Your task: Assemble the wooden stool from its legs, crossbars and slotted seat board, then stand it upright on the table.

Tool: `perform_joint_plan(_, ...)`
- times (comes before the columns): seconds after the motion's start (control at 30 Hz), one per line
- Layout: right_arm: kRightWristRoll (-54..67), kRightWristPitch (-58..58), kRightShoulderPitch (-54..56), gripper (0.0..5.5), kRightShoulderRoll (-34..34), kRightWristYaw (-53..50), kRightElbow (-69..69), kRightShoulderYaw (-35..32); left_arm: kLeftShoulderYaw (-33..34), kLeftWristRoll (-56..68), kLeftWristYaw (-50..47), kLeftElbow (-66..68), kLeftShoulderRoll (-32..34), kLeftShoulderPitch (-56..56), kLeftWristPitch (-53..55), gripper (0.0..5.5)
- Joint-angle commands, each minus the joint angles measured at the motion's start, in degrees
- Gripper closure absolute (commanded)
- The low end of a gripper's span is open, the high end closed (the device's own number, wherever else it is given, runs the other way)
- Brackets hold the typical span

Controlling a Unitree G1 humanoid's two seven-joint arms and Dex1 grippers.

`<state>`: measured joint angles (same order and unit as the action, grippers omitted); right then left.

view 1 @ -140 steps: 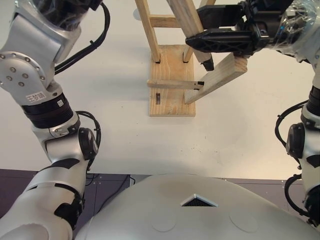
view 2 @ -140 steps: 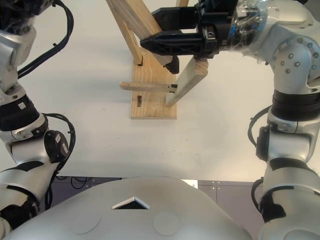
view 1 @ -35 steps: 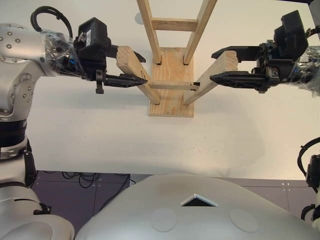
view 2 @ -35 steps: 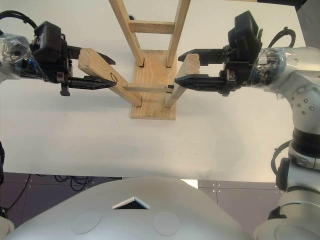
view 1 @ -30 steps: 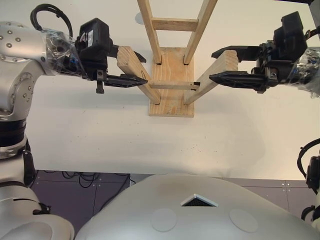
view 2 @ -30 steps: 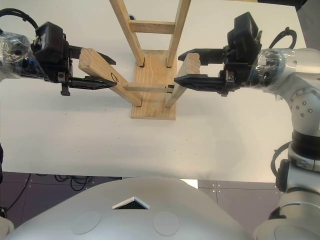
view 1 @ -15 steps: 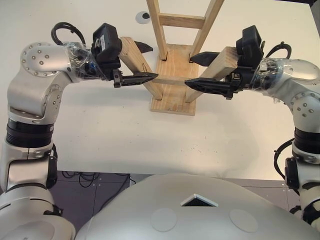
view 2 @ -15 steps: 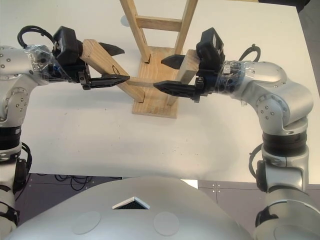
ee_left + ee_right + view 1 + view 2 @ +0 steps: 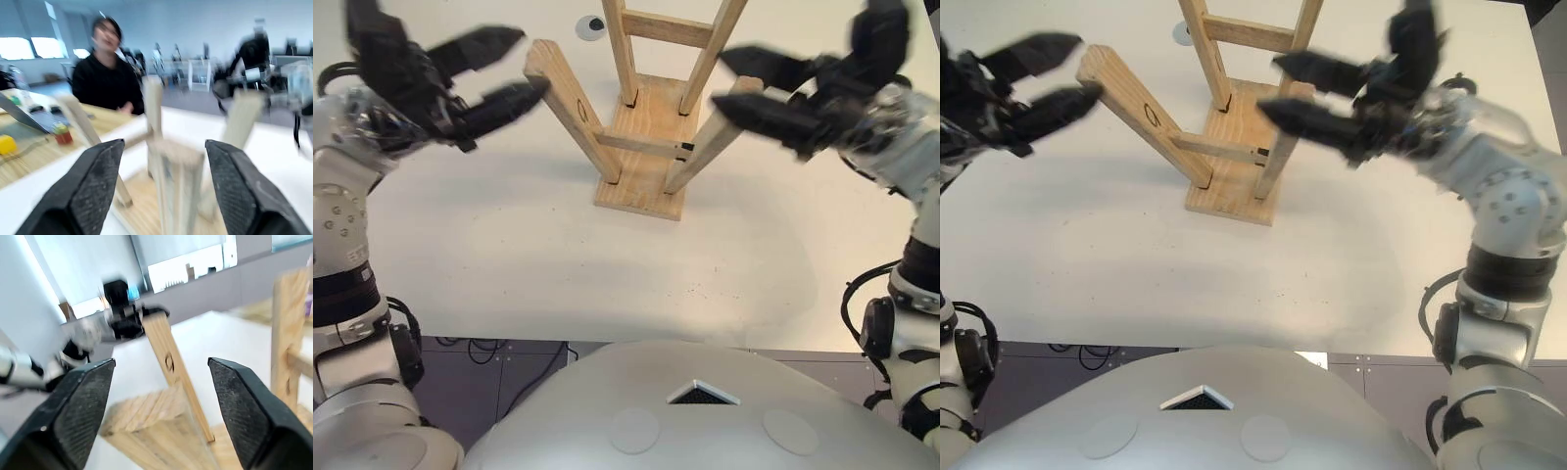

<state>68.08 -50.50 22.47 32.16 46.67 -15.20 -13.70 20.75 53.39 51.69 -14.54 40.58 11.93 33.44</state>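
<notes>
starting at your left, the left gripper (image 9: 530, 59) is spread wide and holds nothing, its tips at the top end of the near-left leg (image 9: 573, 113) — whether they touch it you cannot tell. the stool (image 9: 656, 116) sits upside down mid-table, seat board (image 9: 641, 201) flat on the white table (image 9: 509, 245), with a crossbar (image 9: 641, 145) joining the near legs. your right gripper (image 9: 719, 80) gapes just as wide around the top of the near-right leg (image 9: 700, 147), not closed on it.
</notes>
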Motion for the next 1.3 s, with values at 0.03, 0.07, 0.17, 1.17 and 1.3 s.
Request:
perform_joint_plan(0.03,15.09,-1.13,3.74,2.20,-0.87,-7.01,4.24,-8.88,6.76,10.15,-13.43,2.92,-5.26,4.47,4.24,3.11)
perform_joint_plan(0.07,17.08,-0.66,4.45,2.33,-1.16,-9.33,4.59,-9.91,6.57,11.23,-15.78,2.17,-6.29,5.13,4.72,3.25)
perform_joint_plan(0.17,15.05,0.94,7.75,2.81,-2.33,-14.56,0.95,-6.63,3.56,13.71,-21.78,0.03,-9.27,11.05,5.71,3.68)
perform_joint_plan(1.17,2.81,8.73,4.44,5.47,-3.92,-20.53,8.40,2.84,-6.88,-13.60,-39.86,8.35,-12.34,5.94,-0.85,5.50)
perform_joint_plan(1.3,-16.66,15.78,-4.61,5.47,-0.20,-12.14,-0.44,14.88,-12.32,-14.67,-36.93,0.40,-8.59,-4.58,9.37,5.50)
